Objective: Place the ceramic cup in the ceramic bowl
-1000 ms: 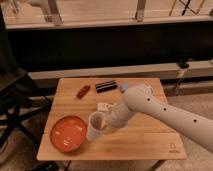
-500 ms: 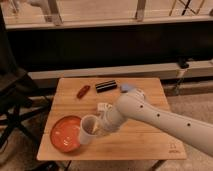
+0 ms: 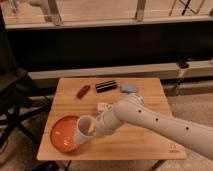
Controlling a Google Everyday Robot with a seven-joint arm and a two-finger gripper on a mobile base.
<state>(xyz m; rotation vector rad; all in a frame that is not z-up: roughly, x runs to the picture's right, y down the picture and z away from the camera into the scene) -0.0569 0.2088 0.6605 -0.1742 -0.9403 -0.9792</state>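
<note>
step: carry to bowl | tool (image 3: 98, 129) clamped on cup (image 3: 85, 129) | bowl (image 3: 60, 135) just beyond tool's tip | next: advance, lower, release

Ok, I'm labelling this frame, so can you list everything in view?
ceramic bowl: one, red-orange, front left of the table
ceramic cup: one, white, tilted over the bowl's right rim, held by the gripper
table: one, light wood, centre of view
red object: one, red, back left of the table
black object: one, black, oblong, back centre
blue-grey object: one, blue-grey, back, right of the black one
small white object: one, white, mid-table, just behind the arm
dark frame: one, black, on the floor left of the table
arm: one, white, reaching in from the right
gripper: one, shut on the cup at the bowl's right rim
</note>
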